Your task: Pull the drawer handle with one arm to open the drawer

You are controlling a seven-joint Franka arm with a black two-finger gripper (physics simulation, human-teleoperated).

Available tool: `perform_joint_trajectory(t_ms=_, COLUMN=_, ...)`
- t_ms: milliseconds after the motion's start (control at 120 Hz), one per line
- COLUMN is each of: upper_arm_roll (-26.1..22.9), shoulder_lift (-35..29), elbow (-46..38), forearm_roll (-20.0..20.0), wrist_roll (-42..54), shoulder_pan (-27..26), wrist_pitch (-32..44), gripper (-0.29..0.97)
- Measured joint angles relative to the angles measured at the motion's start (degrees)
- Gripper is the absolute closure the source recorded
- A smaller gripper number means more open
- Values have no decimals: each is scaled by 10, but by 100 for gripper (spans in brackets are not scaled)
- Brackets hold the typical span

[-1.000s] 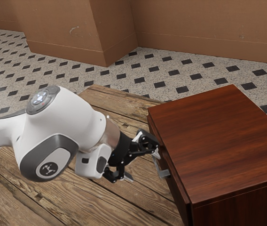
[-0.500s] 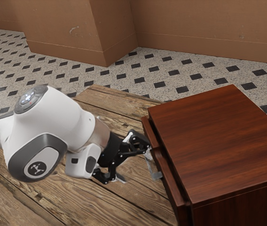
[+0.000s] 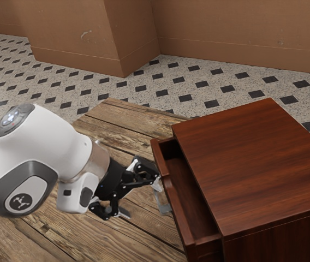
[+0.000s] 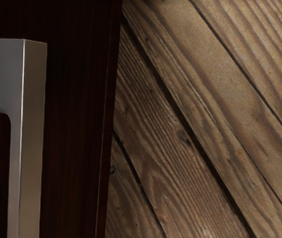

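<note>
A dark red wooden cabinet (image 3: pixel 253 164) stands on the plank table (image 3: pixel 127 123) at the exterior view's right. Its top drawer (image 3: pixel 188 204) is pulled partway out toward the exterior view's left, and its hollow inside shows. A grey metal handle (image 3: pixel 162 203) sits on the drawer front. My black gripper (image 3: pixel 154 183) is at the handle's upper end with its fingers open. In the wrist view the handle (image 4: pixel 27 139) is a pale bar close before the dark drawer front (image 4: pixel 81 119), with table planks (image 4: pixel 205 124) beside it.
My white arm (image 3: pixel 40 158) lies low over the table at the exterior view's left. Beyond the table lies a tiled floor (image 3: pixel 198 82), and brown walls (image 3: pixel 117 33) stand behind it. Bare planks lie in front of the drawer.
The drawer has slid out of the cabinet toward the exterior view's left. My gripper and arm have drawn back the same way with the handle.
</note>
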Motion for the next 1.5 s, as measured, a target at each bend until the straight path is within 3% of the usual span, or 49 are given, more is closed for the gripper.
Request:
perform_joint_trajectory(t_ms=658, upper_arm_roll=-18, shoulder_lift=65, elbow=-47, forearm_roll=2, wrist_roll=1, shoulder_pan=55, wrist_pitch=-25, gripper=0)
perform_joint_trajectory(t_ms=1500, upper_arm_roll=-18, shoulder_lift=124, elbow=-81, forearm_roll=2, wrist_roll=8, shoulder_pan=89, wrist_pitch=-64, gripper=0)
